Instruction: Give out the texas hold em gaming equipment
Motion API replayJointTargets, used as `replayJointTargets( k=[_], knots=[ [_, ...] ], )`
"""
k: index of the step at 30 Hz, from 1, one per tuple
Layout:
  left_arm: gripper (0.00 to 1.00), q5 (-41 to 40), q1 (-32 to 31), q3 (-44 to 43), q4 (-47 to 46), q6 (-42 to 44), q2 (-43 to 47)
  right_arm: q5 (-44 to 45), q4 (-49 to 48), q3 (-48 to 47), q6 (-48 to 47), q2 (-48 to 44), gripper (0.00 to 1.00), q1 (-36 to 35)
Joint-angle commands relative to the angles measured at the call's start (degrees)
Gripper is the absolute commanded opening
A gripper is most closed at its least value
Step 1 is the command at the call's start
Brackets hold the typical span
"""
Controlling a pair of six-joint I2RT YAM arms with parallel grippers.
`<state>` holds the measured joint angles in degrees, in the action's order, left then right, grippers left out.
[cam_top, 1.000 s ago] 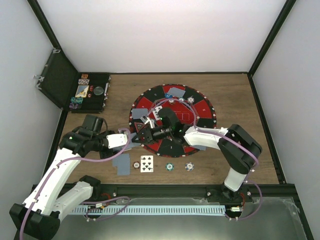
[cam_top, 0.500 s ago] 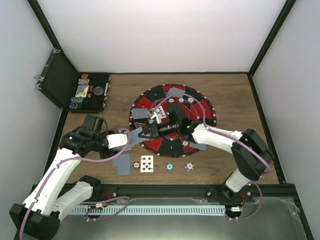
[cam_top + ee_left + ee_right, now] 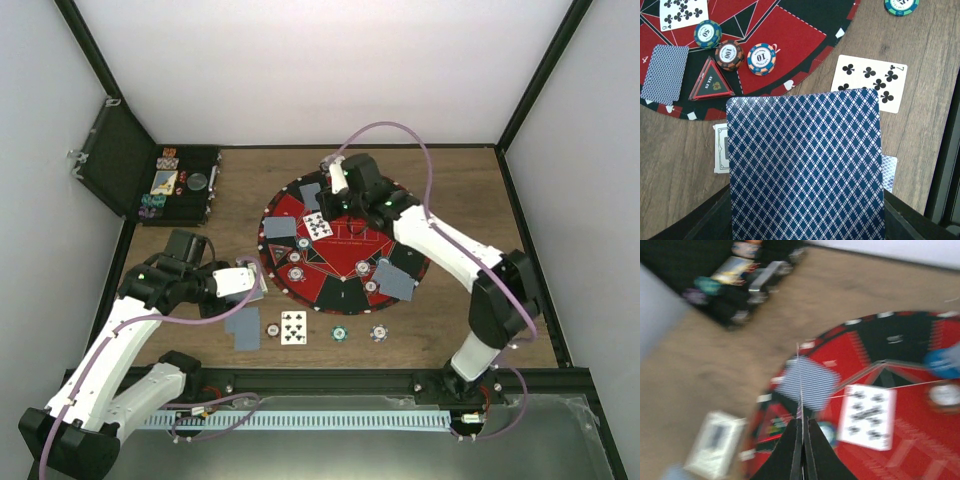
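My left gripper [image 3: 257, 283] [image 3: 807, 215] is shut on a blue-patterned card back [image 3: 805, 165] and holds it above the wood, left of the round mat [image 3: 345, 292]. A seven of clubs [image 3: 870, 82] [image 3: 294, 327] lies face up beside it. My right gripper [image 3: 326, 190] [image 3: 802, 422] is shut on one card [image 3: 311, 195], seen edge-on in the blurred right wrist view [image 3: 800, 385], over the mat's far side. On the mat lie face-down cards [image 3: 281, 228] [image 3: 397, 280], a face-up card [image 3: 317, 225] and chips [image 3: 761, 58] [image 3: 730, 54] [image 3: 707, 33].
An open black case [image 3: 160, 180] with chips stands at the back left. A face-down card [image 3: 242, 328] and three chips [image 3: 272, 329] [image 3: 339, 333] [image 3: 379, 332] lie on the wood near the front edge. A triangular marker [image 3: 711, 85] sits on the mat's edge. A white card box [image 3: 721, 148] lies under the held card.
My right gripper has moved from beside the left gripper at the mat's left edge to the mat's far side, carrying a card. The left arm has stayed put.
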<state>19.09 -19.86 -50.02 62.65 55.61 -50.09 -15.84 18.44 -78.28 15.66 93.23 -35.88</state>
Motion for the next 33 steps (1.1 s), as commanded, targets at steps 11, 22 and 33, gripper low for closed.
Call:
replayJointTargets(
  k=[11,22,33],
  knots=[
    [0.04,-0.6,0.1,0.2,-0.5,-1.1,1.0,51.4,-37.4,9.1,-59.4,16.8,0.01,-7.3],
    [0.04,0.3,0.1,-0.3,0.0,-1.0,0.9,49.9,-29.2,16.2,-54.7,18.7,0.01,-10.5],
    [0.04,-0.3,0.1,-1.1,0.8,-1.0,1.7,48.0,-12.7,10.6,-45.2,18.1,0.54,-11.8]
  ],
)
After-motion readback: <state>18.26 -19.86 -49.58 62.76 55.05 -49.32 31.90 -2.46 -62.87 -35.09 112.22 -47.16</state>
